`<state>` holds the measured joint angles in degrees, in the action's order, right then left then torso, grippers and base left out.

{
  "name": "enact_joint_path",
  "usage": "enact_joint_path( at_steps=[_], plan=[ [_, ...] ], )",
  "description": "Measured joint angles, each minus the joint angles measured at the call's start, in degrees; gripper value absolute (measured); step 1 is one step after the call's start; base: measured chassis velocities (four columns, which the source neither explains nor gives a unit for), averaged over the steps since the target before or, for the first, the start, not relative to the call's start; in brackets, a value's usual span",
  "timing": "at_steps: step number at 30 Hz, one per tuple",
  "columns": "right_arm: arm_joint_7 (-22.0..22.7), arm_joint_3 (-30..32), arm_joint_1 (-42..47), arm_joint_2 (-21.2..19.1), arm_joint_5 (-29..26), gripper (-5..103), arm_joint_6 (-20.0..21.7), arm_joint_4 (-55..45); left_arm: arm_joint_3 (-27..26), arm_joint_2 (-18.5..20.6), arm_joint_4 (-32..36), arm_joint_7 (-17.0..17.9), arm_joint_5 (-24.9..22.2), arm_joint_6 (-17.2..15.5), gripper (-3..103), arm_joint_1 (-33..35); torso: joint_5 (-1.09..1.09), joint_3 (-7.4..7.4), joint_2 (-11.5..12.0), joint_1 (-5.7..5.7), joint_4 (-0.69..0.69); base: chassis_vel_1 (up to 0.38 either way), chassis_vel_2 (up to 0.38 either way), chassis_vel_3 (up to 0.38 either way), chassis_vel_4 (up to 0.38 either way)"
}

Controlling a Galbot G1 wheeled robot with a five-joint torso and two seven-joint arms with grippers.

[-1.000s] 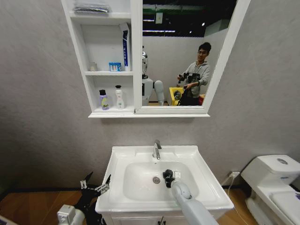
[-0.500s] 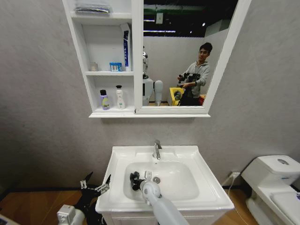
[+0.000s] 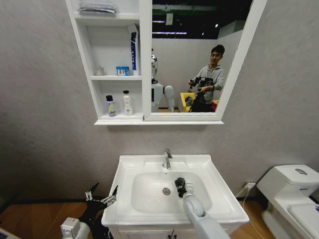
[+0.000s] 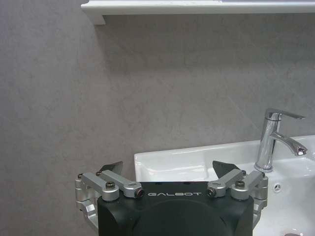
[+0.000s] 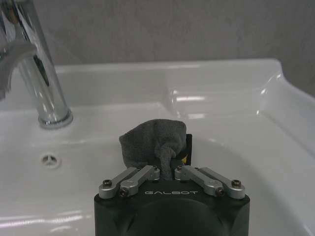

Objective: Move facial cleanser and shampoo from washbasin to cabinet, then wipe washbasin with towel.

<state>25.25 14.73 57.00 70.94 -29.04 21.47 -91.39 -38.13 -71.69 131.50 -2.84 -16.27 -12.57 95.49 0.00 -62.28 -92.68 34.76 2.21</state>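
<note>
The white washbasin (image 3: 127, 172) sits below the wall-hung cabinet (image 3: 145, 59). My right gripper (image 3: 180, 186) is down in the bowl, just right of the drain (image 3: 166, 191), shut on the dark grey towel (image 5: 151, 141), which bunches out past its fingertips against the bowl. In its wrist view the right gripper (image 5: 167, 166) faces the basin's back rim, with the chrome tap (image 5: 43, 83) off to the left. My left gripper (image 3: 102, 198) hangs open beside the basin's left edge, holding nothing; the left gripper (image 4: 168, 169) looks past the washbasin's rim (image 4: 172, 160). Two small bottles (image 3: 110, 106) (image 3: 127, 103) stand on the cabinet's lowest shelf; which is cleanser or shampoo I cannot tell.
A white toilet (image 3: 294, 191) stands at the right. The cabinet's mirror (image 3: 197, 55) reflects the robot and a person in the room behind. A blue-and-white tube (image 3: 133, 50) and small items sit on the upper shelves. Wooden floor (image 3: 35, 219) lies to the basin's left.
My right gripper swept with the towel from right of the drain to the bowl's left side, then back to the right. The left arm has stayed put.
</note>
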Motion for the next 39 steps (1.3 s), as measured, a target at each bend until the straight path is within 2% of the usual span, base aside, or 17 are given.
enact_joint_path(
  at_steps=[3,5,15,18,20,22,25,26,28,29,32,33,35,38,39],
  plan=[
    [-1.7,1.9,1.0,-1.1,2.2,8,-3.1,-2.9,0.0,0.0,0.0,0.0,0.0,0.0,100,0.0,0.01,0.0,0.0,0.0,-0.01,0.0,0.0,0.0,0.0],
    [-3.6,3.5,1.5,-3.2,4.5,8,-5.4,-3.8,0.0,0.0,0.0,0.0,0.0,0.0,100,0.0,0.0,0.0,0.0,0.0,-0.01,0.0,0.0,0.0,0.0],
    [-8.0,7.5,1.1,-9.9,2.6,8,-8.9,3.6,0.0,0.0,0.0,0.0,0.0,0.0,100,0.0,0.01,0.0,0.0,0.0,-0.01,0.0,0.0,0.0,0.0],
    [-11.9,7.9,0.8,-12.2,1.2,8,-10.7,7.3,0.0,0.0,0.0,0.0,0.0,0.0,100,0.0,0.02,0.0,0.0,0.0,0.0,0.0,0.0,0.0,0.0],
    [-12.7,7.9,0.6,-12.6,1.0,5,-11.2,8.1,0.0,0.0,0.0,0.0,0.0,0.0,100,0.0,0.02,0.0,0.0,0.0,0.0,0.0,0.0,0.0,0.0],
    [-13.9,8.1,0.1,-13.1,1.0,9,-11.7,9.3,0.0,0.0,0.0,0.0,0.0,0.0,100,0.0,0.01,0.0,0.0,0.0,-0.01,0.0,0.0,0.0,0.0],
    [-15.0,8.4,-0.4,-13.9,0.8,25,-12.4,11.0,0.0,0.0,0.0,0.0,0.0,0.0,100,0.0,0.0,0.0,0.0,0.0,-0.01,0.0,0.0,0.0,0.0],
    [-15.0,8.4,-0.4,-13.9,0.8,25,-12.4,11.0,0.0,0.0,0.0,0.0,0.0,0.0,100,0.0,0.0,0.0,0.0,0.0,-0.01,0.0,0.0,0.0,0.0],
    [-15.7,8.5,-0.4,-14.1,0.8,36,-13.8,11.4,0.0,0.0,0.0,0.0,0.0,0.0,100,0.0,0.0,0.0,0.0,0.0,-0.02,0.0,0.0,0.0,0.0],
    [-15.7,8.5,-0.4,-14.1,0.8,36,-13.8,11.4,0.0,0.0,0.0,0.0,0.0,0.0,100,0.0,0.0,0.0,0.0,0.0,-0.02,0.0,0.0,0.0,0.0],
    [-16.7,8.5,0.5,-14.0,1.1,51,-16.0,10.7,0.0,0.0,0.0,0.0,0.0,0.0,100,0.0,0.0,0.0,0.0,0.0,-0.01,0.0,0.0,0.0,0.0],
    [-16.7,8.5,0.5,-14.0,1.1,51,-16.0,10.7,0.0,0.0,0.0,0.0,0.0,0.0,100,0.0,0.0,0.0,0.0,0.0,-0.01,0.0,0.0,0.0,0.0],
    [-16.6,9.5,2.0,-13.8,2.7,63,-17.0,8.7,0.0,0.0,0.0,0.0,0.0,0.0,100,0.0,0.0,0.0,0.0,0.0,-0.02,0.0,0.0,0.0,0.0],
    [-15.4,11.7,5.0,-13.4,5.9,68,-18.0,4.1,0.0,0.0,0.0,0.0,0.0,0.0,100,0.0,0.01,0.0,0.0,0.0,-0.03,0.0,0.0,0.0,0.0],
    [-14.7,13.5,7.7,-13.2,7.2,74,-18.1,0.0,0.0,0.0,0.0,0.0,0.0,0.0,100,0.0,0.0,-0.01,0.0,0.01,-0.03,0.0,0.0,0.0,0.0]
  ],
)
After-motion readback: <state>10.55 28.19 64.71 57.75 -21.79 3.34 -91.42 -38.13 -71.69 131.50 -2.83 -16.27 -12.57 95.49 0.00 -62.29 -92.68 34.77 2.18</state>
